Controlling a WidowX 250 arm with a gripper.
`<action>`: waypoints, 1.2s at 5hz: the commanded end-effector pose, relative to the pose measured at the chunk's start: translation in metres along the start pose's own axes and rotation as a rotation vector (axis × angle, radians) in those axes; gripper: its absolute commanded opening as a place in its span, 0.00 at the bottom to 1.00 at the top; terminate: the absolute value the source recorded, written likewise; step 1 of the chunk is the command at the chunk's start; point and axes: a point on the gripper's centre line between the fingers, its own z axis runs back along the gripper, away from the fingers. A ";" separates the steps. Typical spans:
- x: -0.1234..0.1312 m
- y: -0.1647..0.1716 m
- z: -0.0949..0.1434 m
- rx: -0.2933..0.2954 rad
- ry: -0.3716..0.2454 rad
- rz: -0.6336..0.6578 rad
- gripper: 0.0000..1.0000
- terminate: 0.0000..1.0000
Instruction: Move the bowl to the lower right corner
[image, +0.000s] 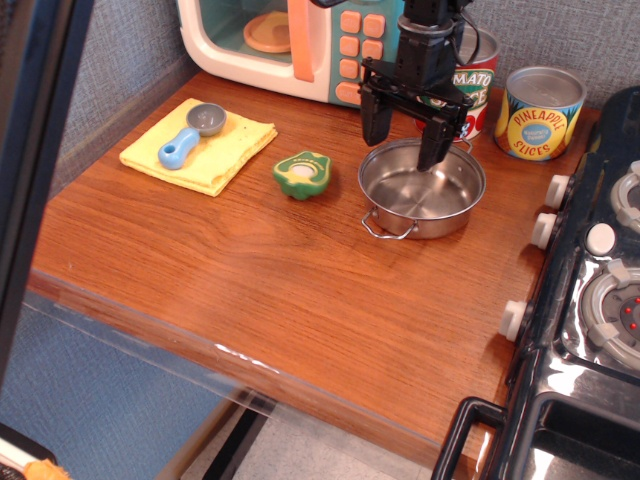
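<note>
The bowl (420, 195) is a shiny steel shallow pot with two wire loop handles, standing on the brown wood tabletop right of the middle. My black gripper (405, 142) hangs open just above the bowl's far rim, one finger (374, 128) outside the rim on the left and the other (433, 148) over the inside. It holds nothing. The lower right corner (440, 370) of the tabletop lies bare wood, next to the black stove.
A tomato sauce tin (478, 90) and a pineapple tin (540, 112) stand behind the bowl. A green avocado toy (303, 174) lies to its left. A yellow cloth (198, 143) bears a blue-handled scoop (190, 135). A toy microwave (290, 40) stands behind; the black stove (590, 300) lies right.
</note>
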 end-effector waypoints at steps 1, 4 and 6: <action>0.000 0.000 0.011 0.013 -0.036 0.001 0.00 0.00; -0.007 -0.002 0.007 -0.001 -0.022 -0.002 0.00 0.00; -0.008 -0.024 0.050 -0.061 -0.185 -0.047 0.00 0.00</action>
